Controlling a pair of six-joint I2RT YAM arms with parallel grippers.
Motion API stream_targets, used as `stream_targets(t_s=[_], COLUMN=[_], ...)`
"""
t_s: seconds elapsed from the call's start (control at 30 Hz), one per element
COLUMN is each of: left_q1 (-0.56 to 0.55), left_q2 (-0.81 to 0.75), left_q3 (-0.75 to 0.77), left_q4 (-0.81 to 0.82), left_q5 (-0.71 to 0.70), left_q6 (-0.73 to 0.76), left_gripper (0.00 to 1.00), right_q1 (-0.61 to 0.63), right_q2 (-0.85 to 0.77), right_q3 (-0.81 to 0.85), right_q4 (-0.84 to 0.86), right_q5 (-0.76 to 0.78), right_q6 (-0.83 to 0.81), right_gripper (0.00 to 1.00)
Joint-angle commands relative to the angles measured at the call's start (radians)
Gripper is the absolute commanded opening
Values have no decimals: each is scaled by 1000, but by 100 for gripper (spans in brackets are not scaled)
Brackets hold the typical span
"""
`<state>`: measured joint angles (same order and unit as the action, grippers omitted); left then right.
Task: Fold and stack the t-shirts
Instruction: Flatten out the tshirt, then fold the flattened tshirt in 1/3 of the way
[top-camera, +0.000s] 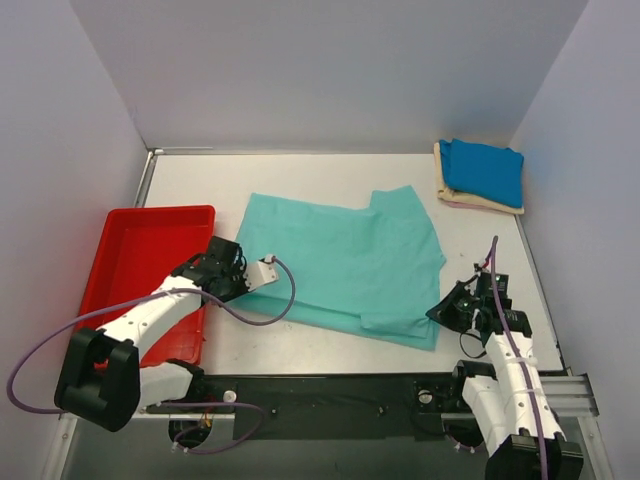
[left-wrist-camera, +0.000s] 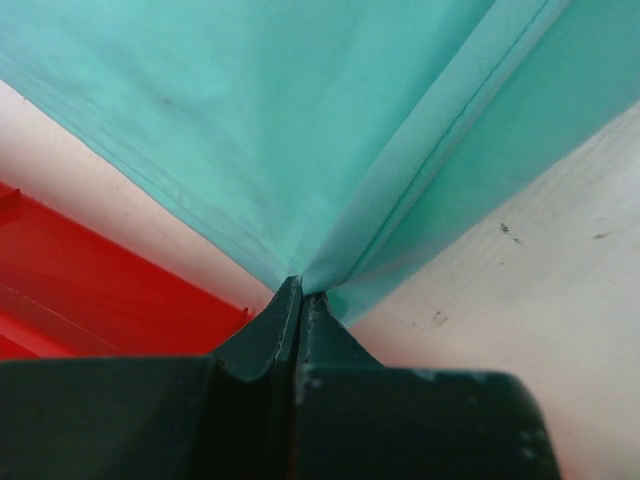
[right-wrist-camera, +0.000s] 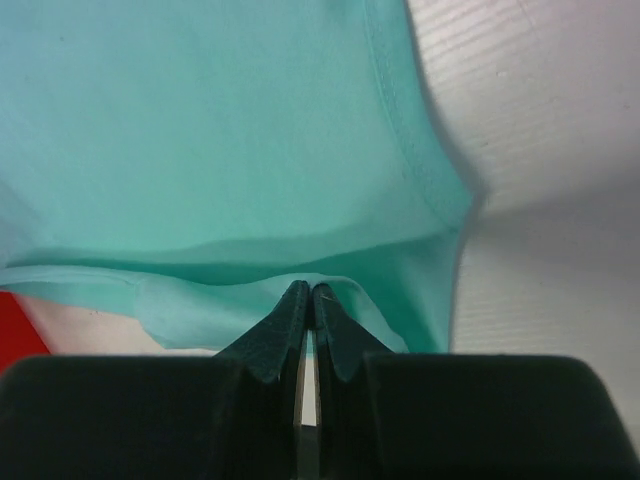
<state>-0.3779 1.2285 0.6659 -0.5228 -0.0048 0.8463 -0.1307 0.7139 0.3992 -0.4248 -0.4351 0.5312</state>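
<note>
Both closed on the teal shirt (top-camera: 345, 260), spread mid table (top-camera: 300, 175): left end effector (left-wrist-camera: 300, 292) at its left corner, right end effector (right-wrist-camera: 308, 292) at near-right corner. Lift evenly, hem taut, avoid dragging.

The teal-green t-shirt (top-camera: 345, 260), the bright blue t-shirt (top-camera: 485, 170) and the cream t-shirt (top-camera: 470, 202) are all plain. The tray (top-camera: 150, 250) is red, the table (top-camera: 330, 175) white.
</note>
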Motion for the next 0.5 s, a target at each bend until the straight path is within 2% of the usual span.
stream_targets(t_s=[0.0, 0.1, 0.27, 0.47], left_q1=[-3, -3, 0, 23], left_q2=[-35, -1, 161, 305], left_q3=[18, 63, 159, 219], left_q4=[-42, 3, 44, 64], left_q5=[98, 98, 40, -20], left_q6=[-35, -64, -89, -105], left_gripper=[0, 0, 0, 0], right_q1=[-6, -4, -6, -3], right_q2=[5, 61, 241, 352], right_q3=[-31, -20, 41, 76], right_q4=[73, 196, 224, 307], right_q5=[2, 10, 32, 25], right_q6=[49, 38, -34, -59], right_gripper=[0, 0, 0, 0])
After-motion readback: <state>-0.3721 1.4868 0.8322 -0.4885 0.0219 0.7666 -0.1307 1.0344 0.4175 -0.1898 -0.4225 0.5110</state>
